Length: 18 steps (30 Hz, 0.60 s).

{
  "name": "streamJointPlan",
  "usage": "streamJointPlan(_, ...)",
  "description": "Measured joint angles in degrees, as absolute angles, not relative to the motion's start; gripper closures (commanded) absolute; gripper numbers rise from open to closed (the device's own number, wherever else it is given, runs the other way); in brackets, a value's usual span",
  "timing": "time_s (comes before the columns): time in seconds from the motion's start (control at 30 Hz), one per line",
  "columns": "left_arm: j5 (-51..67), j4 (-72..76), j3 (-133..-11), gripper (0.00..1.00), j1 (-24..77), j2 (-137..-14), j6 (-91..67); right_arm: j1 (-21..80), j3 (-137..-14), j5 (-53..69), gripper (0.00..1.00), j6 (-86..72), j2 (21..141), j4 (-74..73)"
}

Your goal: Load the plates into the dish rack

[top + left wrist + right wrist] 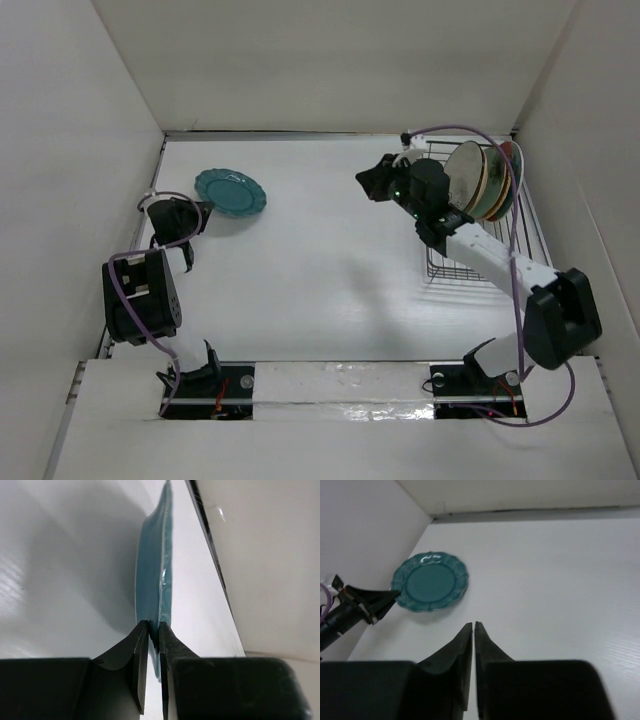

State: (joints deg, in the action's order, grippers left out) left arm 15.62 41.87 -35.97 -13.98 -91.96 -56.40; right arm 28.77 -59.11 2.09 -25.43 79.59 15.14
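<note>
A scalloped dark teal plate is at the far left of the table; it shows edge-on in the left wrist view and whole in the right wrist view. My left gripper is shut on its near-left rim, and the plate is tilted slightly off the surface. The black wire dish rack stands at the far right with several plates upright in its far end. My right gripper is shut and empty, held above the table left of the rack.
White walls close the table in on the left, back and right. The left wall runs close beside the teal plate. The near half of the rack holds no plates.
</note>
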Motion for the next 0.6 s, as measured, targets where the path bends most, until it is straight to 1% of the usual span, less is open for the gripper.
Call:
streamJointPlan(0.03,16.45,41.98,-35.94,1.0,-13.98,-91.31,-56.05,29.34,-60.07,3.49,0.98,-26.06,82.08,15.9)
streamJointPlan(0.07,17.12,42.04,-35.81,1.0,-13.98,-90.8,-55.96,29.89,-60.82,4.75,0.97,-26.98,84.38,16.58)
streamJointPlan(0.1,17.8,42.19,-35.4,1.0,-13.98,-90.32,-55.83,30.28,-61.54,5.87,0.94,-27.94,86.46,17.39)
streamJointPlan(0.13,18.39,42.19,-34.89,1.0,-13.98,-89.93,-55.81,30.68,-62.15,6.81,0.78,-28.73,88.33,17.98)
streamJointPlan(0.2,19.86,42.33,-33.61,1.0,-13.98,-88.99,-56.05,31.24,-63.33,8.38,0.56,-30.41,91.72,18.76)
streamJointPlan(0.23,20.49,42.39,-33.01,1.0,-13.98,-88.4,-56.38,31.35,-63.9,9.13,0.37,-31.14,93.08,19.16)
streamJointPlan(0.3,21.58,42.96,-31.88,1.0,-13.93,-87.31,-56.95,31.64,-65.08,10.68,0.26,-32.29,95.83,20.1)
streamJointPlan(0.33,22.22,43.4,-31.18,1.0,-13.93,-86.5,-57.32,31.68,-65.91,11.35,0.18,-33.28,97.21,20.51)
streamJointPlan(0.43,23.79,44.42,-28.97,1.0,-13.93,-83.48,-58.5,31.75,-68.64,13.17,0.11,-35.55,101.34,21.74)
streamJointPlan(0.6,25.87,46.11,-25.41,1.0,-13.93,-77.17,-59.79,31.94,-74.02,15.86,0.09,-39.13,109.38,23.7)
